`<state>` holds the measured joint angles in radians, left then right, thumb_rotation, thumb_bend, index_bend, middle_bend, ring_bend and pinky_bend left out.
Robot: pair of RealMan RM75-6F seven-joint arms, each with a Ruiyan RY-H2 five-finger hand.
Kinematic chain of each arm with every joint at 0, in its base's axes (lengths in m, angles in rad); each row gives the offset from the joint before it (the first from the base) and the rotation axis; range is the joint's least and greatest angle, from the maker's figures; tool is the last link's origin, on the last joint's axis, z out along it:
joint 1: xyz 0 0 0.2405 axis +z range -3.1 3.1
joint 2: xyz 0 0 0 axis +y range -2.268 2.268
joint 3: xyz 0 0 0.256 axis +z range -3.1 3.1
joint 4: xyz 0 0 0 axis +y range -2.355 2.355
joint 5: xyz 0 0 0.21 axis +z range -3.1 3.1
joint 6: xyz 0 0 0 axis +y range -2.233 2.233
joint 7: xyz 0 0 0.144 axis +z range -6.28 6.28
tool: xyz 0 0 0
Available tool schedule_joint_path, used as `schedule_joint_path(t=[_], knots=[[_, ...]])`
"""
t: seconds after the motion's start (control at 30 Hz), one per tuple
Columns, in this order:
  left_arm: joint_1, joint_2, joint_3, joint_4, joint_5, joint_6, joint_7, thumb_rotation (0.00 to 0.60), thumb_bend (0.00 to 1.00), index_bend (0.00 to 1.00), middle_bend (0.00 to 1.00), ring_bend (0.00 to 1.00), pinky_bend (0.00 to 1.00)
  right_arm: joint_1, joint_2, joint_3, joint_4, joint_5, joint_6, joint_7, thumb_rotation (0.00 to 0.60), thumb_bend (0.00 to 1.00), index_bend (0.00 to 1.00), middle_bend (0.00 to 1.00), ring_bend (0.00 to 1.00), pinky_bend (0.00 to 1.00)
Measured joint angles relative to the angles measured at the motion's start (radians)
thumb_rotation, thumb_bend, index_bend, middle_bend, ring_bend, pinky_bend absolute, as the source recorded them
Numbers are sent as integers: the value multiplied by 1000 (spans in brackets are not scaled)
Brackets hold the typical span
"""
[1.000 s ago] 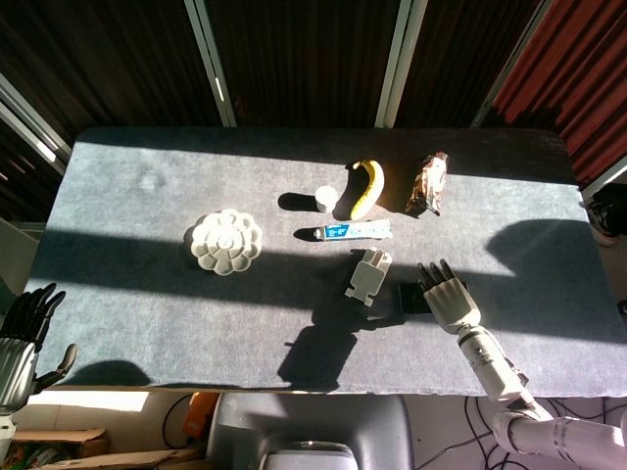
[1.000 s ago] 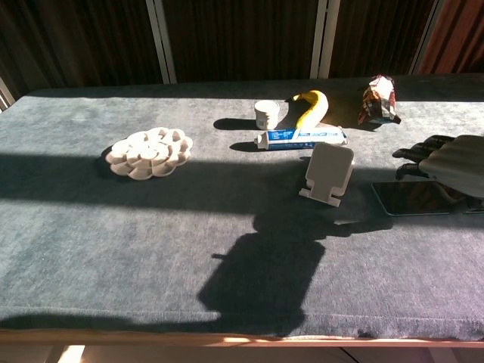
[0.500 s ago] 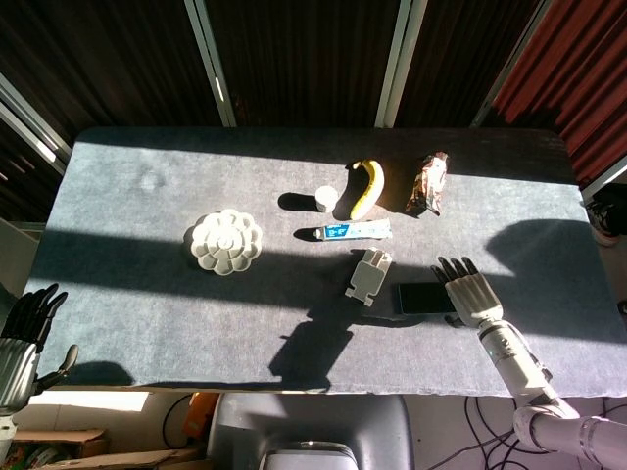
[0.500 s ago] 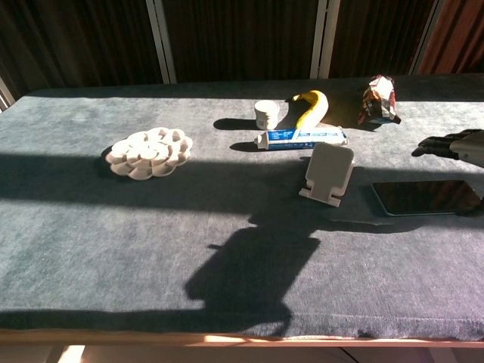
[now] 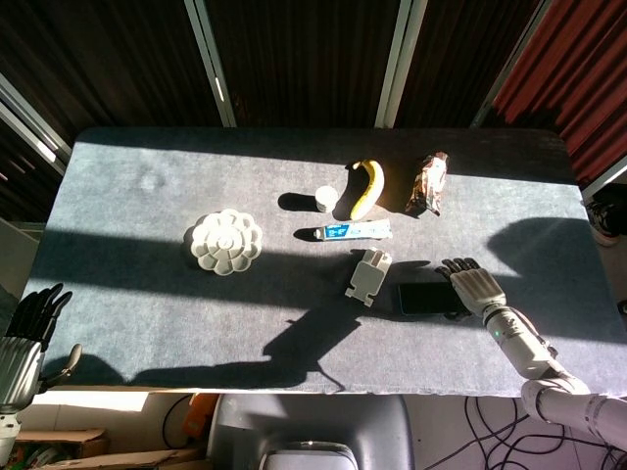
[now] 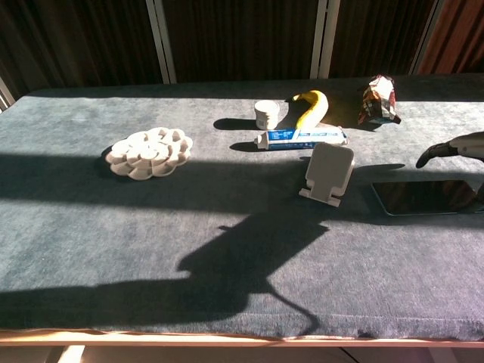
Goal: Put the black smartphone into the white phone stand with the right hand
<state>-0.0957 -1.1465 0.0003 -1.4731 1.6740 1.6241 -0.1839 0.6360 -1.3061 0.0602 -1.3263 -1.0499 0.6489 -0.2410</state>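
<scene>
Currently, step: reaching; right hand (image 5: 472, 284) is hovering at the phone's (image 5: 424, 298) right end, fingers spread, holding nothing.
Phone: lying flat on counter (image 5: 147, 313), beside stand (image 5: 367, 274).
Next: pinching phone's edges, lifting.

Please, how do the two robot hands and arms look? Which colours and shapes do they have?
The right robot hand has a pale beige-grey shell with darker fingertips, shaped like a human hand, on a light grey rounded forearm bearing a small green dot. The left robot hand, at the frame's lower left corner, has dark fingers on a grey body. No sleeves are visible on them, but a cable runs along the right forearm.
</scene>
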Motion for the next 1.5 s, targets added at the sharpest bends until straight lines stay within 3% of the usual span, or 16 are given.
schedule_joint_path(t=[0.53,0.73,0.87,1.23,1.37,1.5], knots=[[0,1,2,2,6,3,-4,600,408,0,0,0,0,-10,-31,-23,69,-25,-12,70,600,356,379,265,0,33],[-3,0,5,1,9,-3,-2,600,407,0,0,0,0,-12,-47,-26,78,-29,6,64,600,356,409,278,12,56],[-4,-1,7,1,12,-4,1,600,407,0,0,0,0,-14,-56,-26,81,-30,25,48,600,356,483,295,45,77],[-2,0,8,0,13,-2,-1,600,409,0,0,0,0,-18,-79,-32,88,-10,49,6,600,356,519,320,73,110],[-2,0,8,0,13,-1,-3,600,409,0,0,0,0,-22,-81,-32,82,-16,65,0,600,356,598,381,124,123],[-2,1,8,1,13,0,-7,600,407,0,0,0,0,-26,-81,-37,74,-24,80,-16,600,356,748,500,238,150]])
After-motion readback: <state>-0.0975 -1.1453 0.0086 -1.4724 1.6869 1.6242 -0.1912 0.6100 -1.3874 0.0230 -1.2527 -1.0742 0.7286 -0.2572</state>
